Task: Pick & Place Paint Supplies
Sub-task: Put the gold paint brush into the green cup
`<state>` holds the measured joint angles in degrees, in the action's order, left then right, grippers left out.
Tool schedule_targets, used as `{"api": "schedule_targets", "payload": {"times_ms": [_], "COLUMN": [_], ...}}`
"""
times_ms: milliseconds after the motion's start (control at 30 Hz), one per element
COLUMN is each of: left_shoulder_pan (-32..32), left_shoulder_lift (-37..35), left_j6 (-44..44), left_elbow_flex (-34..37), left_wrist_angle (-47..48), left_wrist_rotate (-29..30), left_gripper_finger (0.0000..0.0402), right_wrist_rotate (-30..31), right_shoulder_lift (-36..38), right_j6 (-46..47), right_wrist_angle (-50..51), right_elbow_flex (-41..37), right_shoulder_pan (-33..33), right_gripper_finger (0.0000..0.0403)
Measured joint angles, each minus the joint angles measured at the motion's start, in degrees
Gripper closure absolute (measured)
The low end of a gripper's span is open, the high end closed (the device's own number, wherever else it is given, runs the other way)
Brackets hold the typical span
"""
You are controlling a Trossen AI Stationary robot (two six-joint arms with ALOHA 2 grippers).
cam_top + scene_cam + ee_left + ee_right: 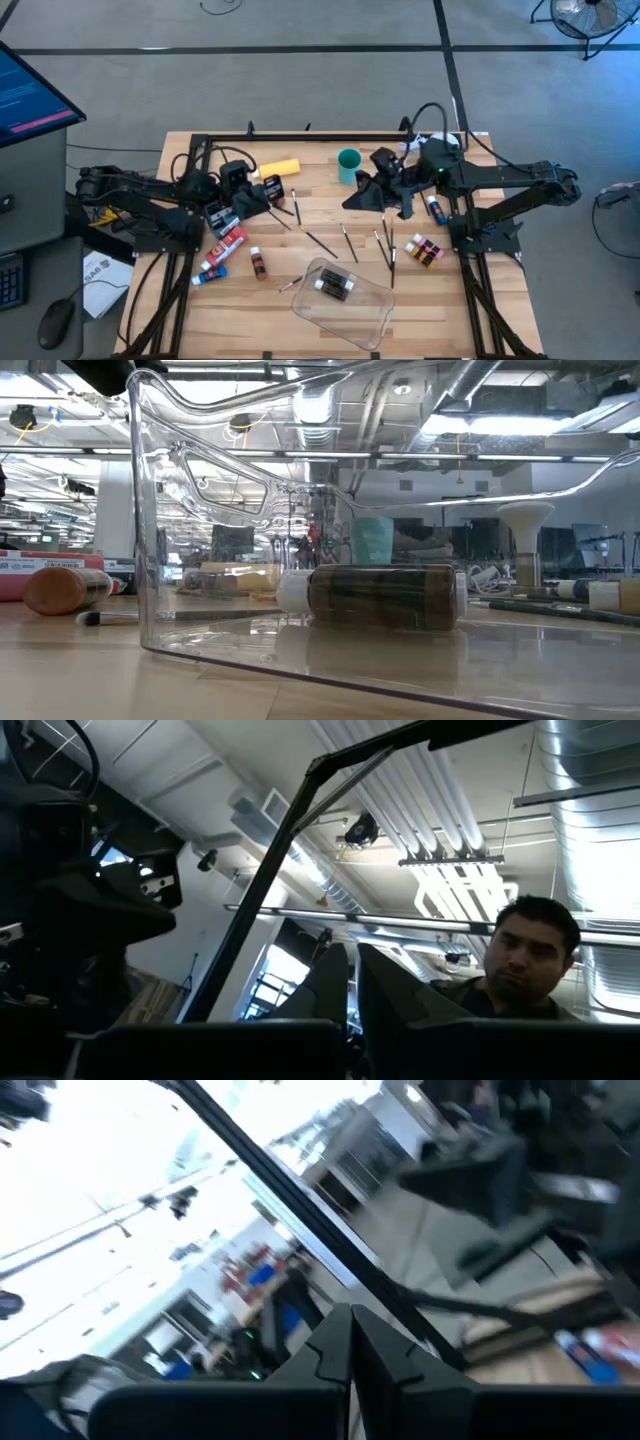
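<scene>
Paint supplies lie scattered on the wooden table: a yellow bottle, red and blue tubes, a brown bottle, several thin brushes, and small bottles at the right. Two white-capped bottles lie on their sides in the clear tray. My left gripper is shut, empty and tipped upward above the table's left half. My right gripper is also shut and empty, raised near the teal cup.
The clear tray's wall stands close to the table's near edge. A dark frame rail runs along the far edge. A monitor and mouse sit left of the table. A person shows beyond the table.
</scene>
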<state>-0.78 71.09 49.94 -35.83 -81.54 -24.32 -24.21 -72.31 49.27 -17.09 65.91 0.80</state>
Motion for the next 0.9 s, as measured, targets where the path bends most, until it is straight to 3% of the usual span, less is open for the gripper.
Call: {"api": "schedule_targets", "payload": {"times_ms": [567, 900], "left_shoulder_pan": [-0.4, -3.7], "left_shoulder_lift": [0.0, 0.0], "left_j6": [0.0, 1.9], "left_elbow_flex": [0.0, 0.0], "left_wrist_angle": [4.6, 21.5], "left_wrist_rotate": [3.5, 6.9], "left_gripper_finger": [0.0401, 0.0401], "right_wrist_rotate": [-0.1, 0.0], "right_shoulder_lift": [0.0, 0.0], "right_j6": [1.8, 1.3], "right_wrist_angle": [-1.2, 0.6], "right_elbow_flex": [0.0, 0.0], "right_shoulder_pan": [0.0, -0.2], "right_gripper_finger": [0.0403, 0.0403]}}
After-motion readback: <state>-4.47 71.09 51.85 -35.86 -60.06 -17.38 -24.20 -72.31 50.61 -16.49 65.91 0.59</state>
